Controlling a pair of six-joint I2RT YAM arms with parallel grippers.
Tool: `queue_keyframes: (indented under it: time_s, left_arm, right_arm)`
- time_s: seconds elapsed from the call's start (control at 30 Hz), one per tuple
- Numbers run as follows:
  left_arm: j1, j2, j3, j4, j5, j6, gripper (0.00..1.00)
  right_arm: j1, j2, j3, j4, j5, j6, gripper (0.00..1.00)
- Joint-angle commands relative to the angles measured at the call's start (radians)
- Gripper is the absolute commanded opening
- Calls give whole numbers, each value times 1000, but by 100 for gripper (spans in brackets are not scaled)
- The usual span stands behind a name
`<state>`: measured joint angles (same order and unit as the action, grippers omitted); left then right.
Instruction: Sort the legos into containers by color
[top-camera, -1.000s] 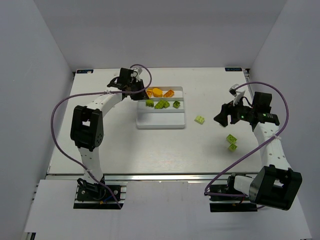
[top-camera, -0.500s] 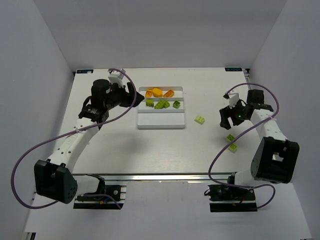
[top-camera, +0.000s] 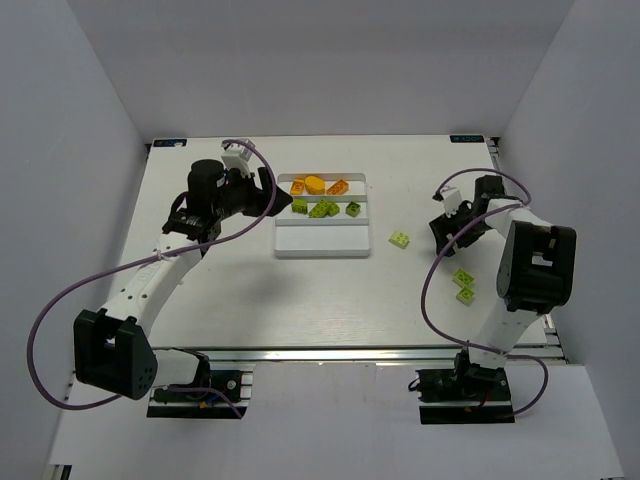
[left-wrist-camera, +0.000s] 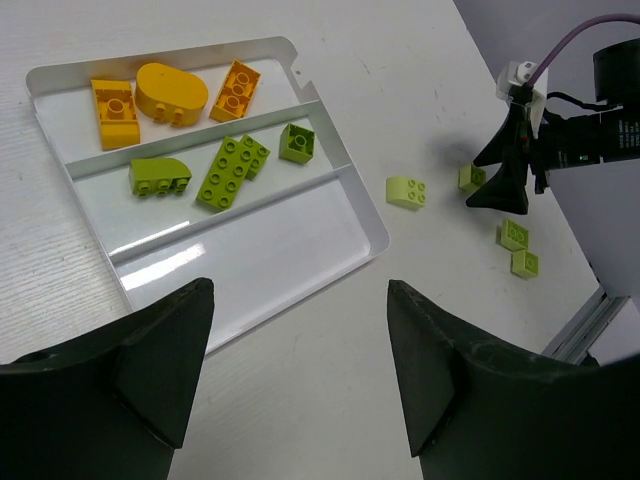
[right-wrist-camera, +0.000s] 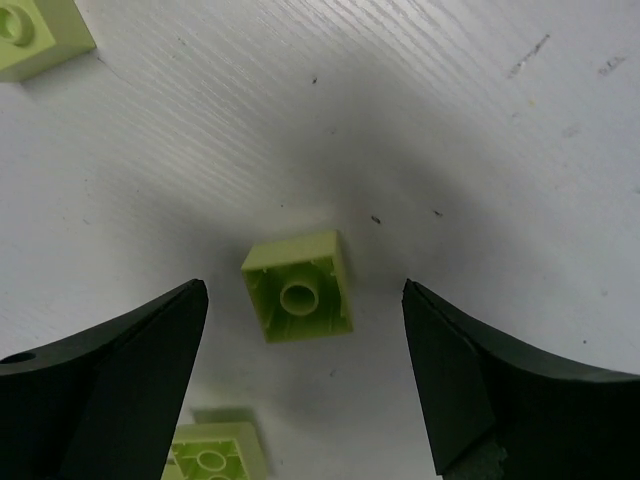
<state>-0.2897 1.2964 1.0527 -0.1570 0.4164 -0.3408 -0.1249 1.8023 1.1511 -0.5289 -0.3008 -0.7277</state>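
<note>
Sort partly done: orange bricks (left-wrist-camera: 172, 88) in tray (left-wrist-camera: 375, 240) far compartment, green bricks (left-wrist-camera: 230, 170) in middle; four loose bricks (left-wrist-camera: 406, 191) remain on tabletop (left-wrist-camera: 300, 370), right gripper (right-wrist-camera: 303, 300) spread over one, left gripper (left-wrist-camera: 300, 287) spread, empty.

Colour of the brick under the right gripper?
Pale lime green brick; clearest in the right wrist view.

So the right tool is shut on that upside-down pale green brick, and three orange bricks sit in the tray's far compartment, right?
Not shut. The right wrist view shows the right tool open, its fingers wide apart with the pale green brick lying free between them. The tray does hold three orange bricks in its far compartment.
</note>
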Motion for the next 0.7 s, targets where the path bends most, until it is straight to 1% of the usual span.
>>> queue_keyframes:
  time_s: [0.0, 0.03, 0.07, 0.1, 0.13, 0.17, 0.23, 0.27, 0.33, 0.37, 0.43, 0.5, 0.53, 0.6, 0.63, 0.67]
  left_arm:
    - [4, -16, -5, 7, 9, 3, 80]
    - [4, -13, -3, 5, 9, 5, 80]
    - [4, -13, -3, 5, 7, 5, 80]
    - [4, -8, -3, 5, 5, 5, 80]
    - [4, -5, -3, 4, 1, 6, 80]
    - [4, -5, -3, -1, -1, 8, 80]
    - [4, -2, -2, -1, -4, 10, 80]
    - [4, -2, -2, -1, -8, 11, 80]
    - [4, -3, -2, -1, -10, 13, 80]
    - [4, -3, 0, -3, -10, 13, 80]
    - [4, -9, 0, -1, -5, 13, 80]
    - [14, -12, -2, 2, -7, 16, 80]
    - [14, -14, -5, 2, -11, 19, 80]
    - [14, -13, -7, 2, -22, 25, 80]
    - [14, -9, -8, 1, -24, 28, 80]
    - [14, -6, -7, -1, -25, 29, 80]
  right_arm:
    - [16, 17, 52, 27, 5, -30, 83]
    - [19, 22, 52, 36, 21, -30, 80]
    - [24, 34, 55, 43, 31, -35, 70]
    - [27, 41, 61, 38, 35, -41, 64]
    - [30, 46, 67, 30, 37, -45, 55]
    - [33, 52, 73, 11, 37, -48, 37]
    - [37, 43, 73, -3, 25, -61, 23]
    - [47, 19, 67, -6, 22, -67, 11]
    - [57, -30, 53, -19, -9, -73, 3]
    - [92, -47, 56, -45, -27, -72, 0]
    - [123, -81, 77, -72, -102, -49, 0]
    - [227, -113, 101, -89, -148, -23, 0]
    - [249, -118, 122, -85, -181, 16, 0]
    - [344, -112, 157, -77, -213, 56, 0]
    - [381, -88, 201, -74, -219, 98, 2]
    - [396, -68, 226, -71, -222, 117, 4]
